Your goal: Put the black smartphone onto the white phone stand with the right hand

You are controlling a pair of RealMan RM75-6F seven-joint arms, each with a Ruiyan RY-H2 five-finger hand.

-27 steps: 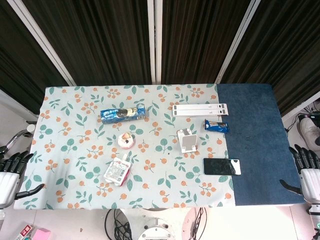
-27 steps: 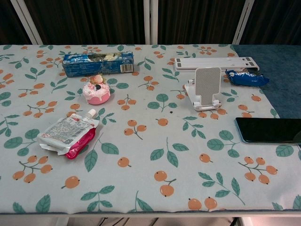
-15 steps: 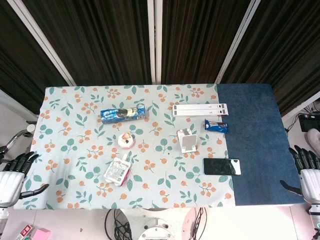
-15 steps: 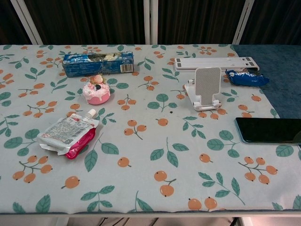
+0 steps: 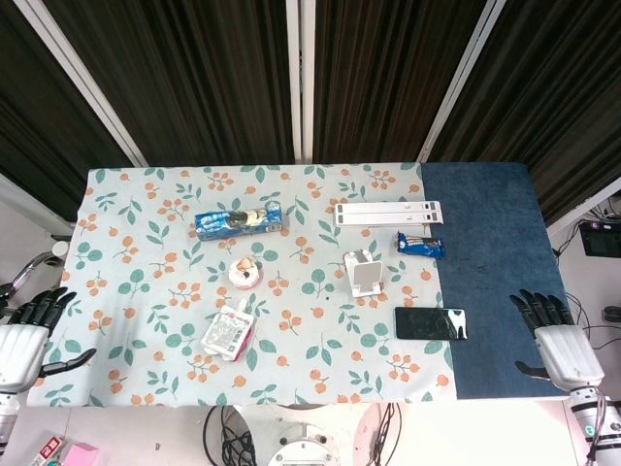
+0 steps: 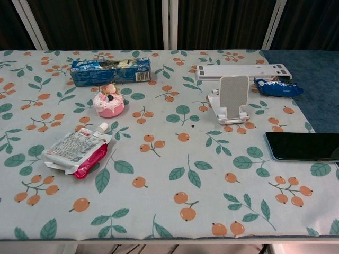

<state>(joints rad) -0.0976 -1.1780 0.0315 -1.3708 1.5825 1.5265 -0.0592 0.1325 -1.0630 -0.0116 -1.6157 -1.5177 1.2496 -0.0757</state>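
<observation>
The black smartphone (image 5: 430,323) lies flat near the table's front right, at the seam between the floral cloth and the blue cloth; the chest view shows it (image 6: 303,146) at the right edge. The white phone stand (image 5: 362,273) stands upright just behind and left of it, also seen from the chest (image 6: 232,99). My right hand (image 5: 555,343) hovers open over the blue cloth, right of the phone and apart from it. My left hand (image 5: 23,336) is open at the table's front left corner, holding nothing. Neither hand appears in the chest view.
A blue snack packet (image 5: 419,245) and a long white bar (image 5: 387,213) lie behind the stand. A blue biscuit box (image 5: 238,220), a pink cupcake (image 5: 245,273) and a drink pouch (image 5: 228,332) sit on the floral cloth (image 5: 146,252) to the left.
My right hand has moved left and inward, from beyond the table's right edge to over the blue cloth. My left hand shifted slightly. The phone and stand have not moved.
</observation>
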